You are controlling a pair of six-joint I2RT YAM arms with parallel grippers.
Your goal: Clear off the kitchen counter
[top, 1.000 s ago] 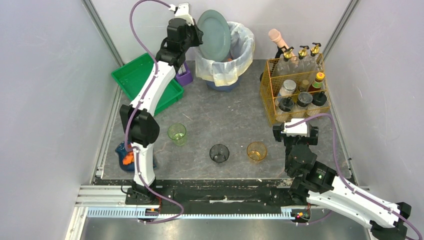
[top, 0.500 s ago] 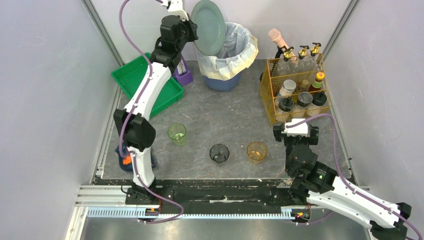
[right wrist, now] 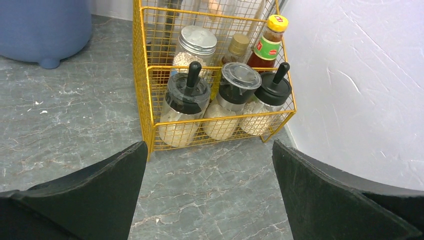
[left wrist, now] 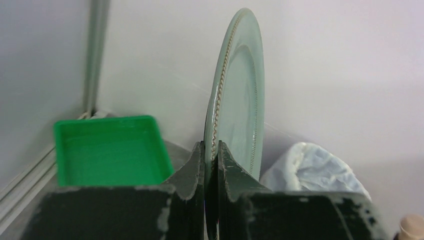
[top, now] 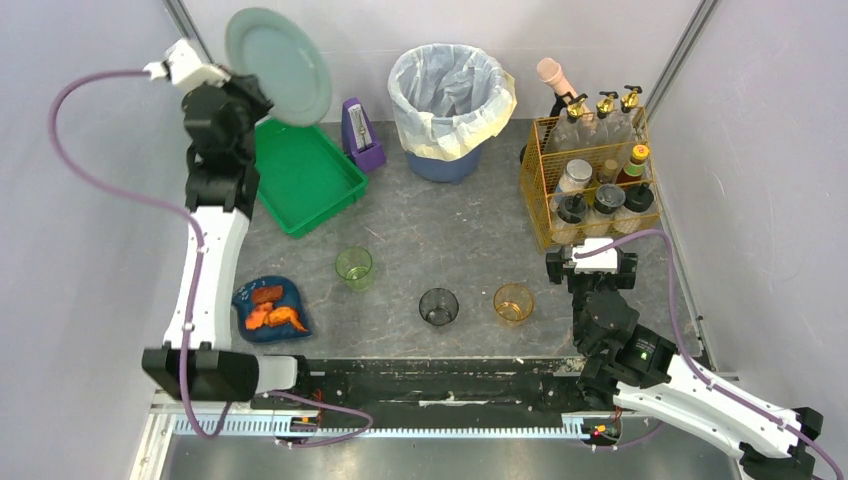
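I am watching my left arm (top: 205,270) standing tall from its base toward twelve o'clock, elbow sharply bent, wrist turning off toward two o'clock. Its left gripper (left wrist: 210,150) is pinching the rim of a plate (left wrist: 240,85) between nearly closed fingers and holding it on edge. My right arm (top: 690,385) is lying low and folded, reaching in toward ten o'clock, while the right gripper (top: 592,268) is pointing at twelve o'clock with its jaws spreading wide and gripping nothing.
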